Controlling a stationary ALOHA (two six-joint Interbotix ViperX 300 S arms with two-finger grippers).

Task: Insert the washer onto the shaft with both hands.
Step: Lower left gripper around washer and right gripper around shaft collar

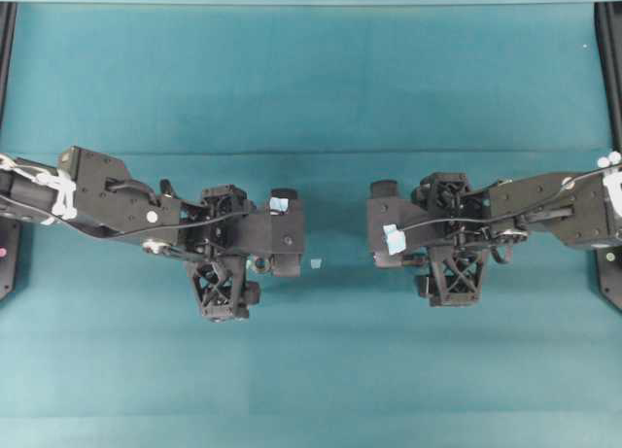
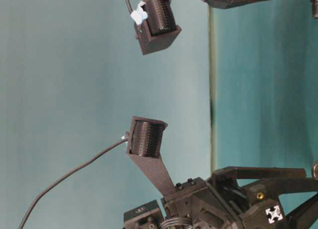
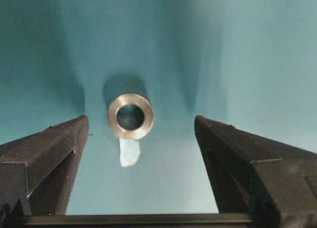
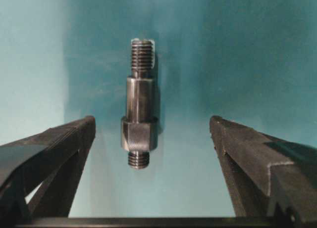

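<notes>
Washer (image 3: 130, 116), your small thick grey metal ring, lies flat on the teal counter (image 3: 257, 55) between the left gripper's (image 3: 140, 139) spread jaws. Your dark stepped metal shaft (image 4: 139, 109) lies between the right gripper's (image 4: 152, 139) spread jaws, untouched.

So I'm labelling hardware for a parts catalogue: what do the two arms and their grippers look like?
Both arms are matte black with boxy links and lattice-braced wrist sections. The left gripper and right gripper have long black wedge-shaped fingers with ribbed pads. Thin black cables run along each arm, with white and pale blue tape wraps and small white round stickers.
</notes>
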